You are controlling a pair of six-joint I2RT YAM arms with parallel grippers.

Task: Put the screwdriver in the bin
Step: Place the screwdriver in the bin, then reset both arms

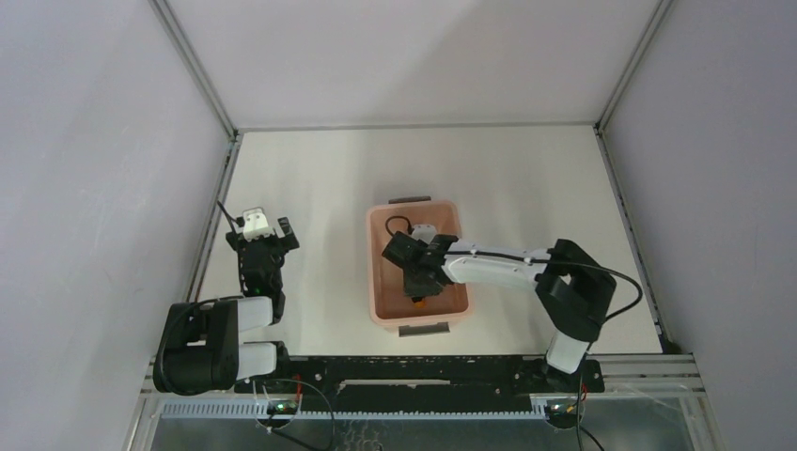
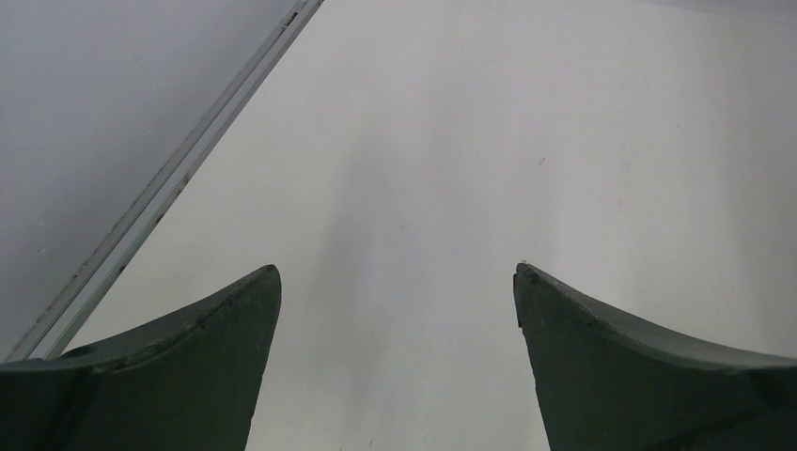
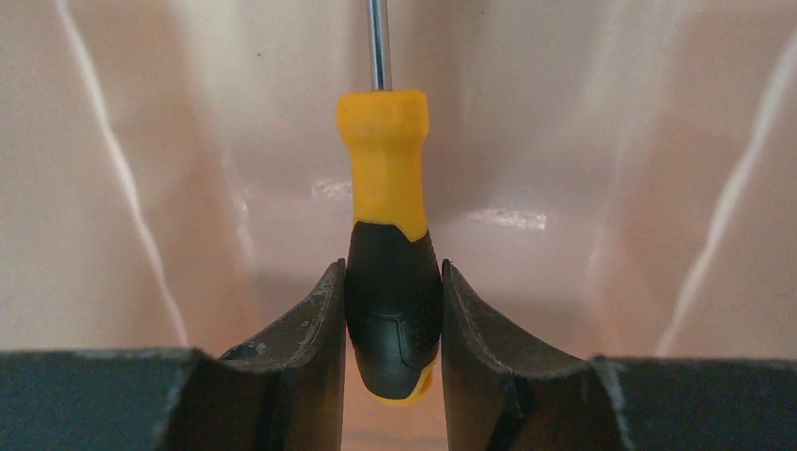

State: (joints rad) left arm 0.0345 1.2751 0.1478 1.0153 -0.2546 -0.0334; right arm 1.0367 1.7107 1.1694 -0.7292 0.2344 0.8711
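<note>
The pale pink bin (image 1: 370, 263) stands in the middle of the table with a dark grey handle (image 1: 410, 199) at each short end. My right gripper (image 1: 416, 287) reaches down inside it. In the right wrist view the gripper (image 3: 390, 270) is shut on the black end of the screwdriver (image 3: 383, 169). Its orange-yellow handle and grey shaft (image 3: 378, 42) point away over the bin's pink floor (image 3: 141, 188). A bit of orange (image 1: 418, 301) shows in the top view. My left gripper (image 1: 263, 237) is open and empty over bare table (image 2: 397, 271), left of the bin.
Grey walls close in the white table (image 1: 526, 188) on three sides, with metal rails (image 1: 211, 244) along its edges. The rail also shows in the left wrist view (image 2: 188, 169). The arm bases (image 1: 207, 357) sit at the near edge.
</note>
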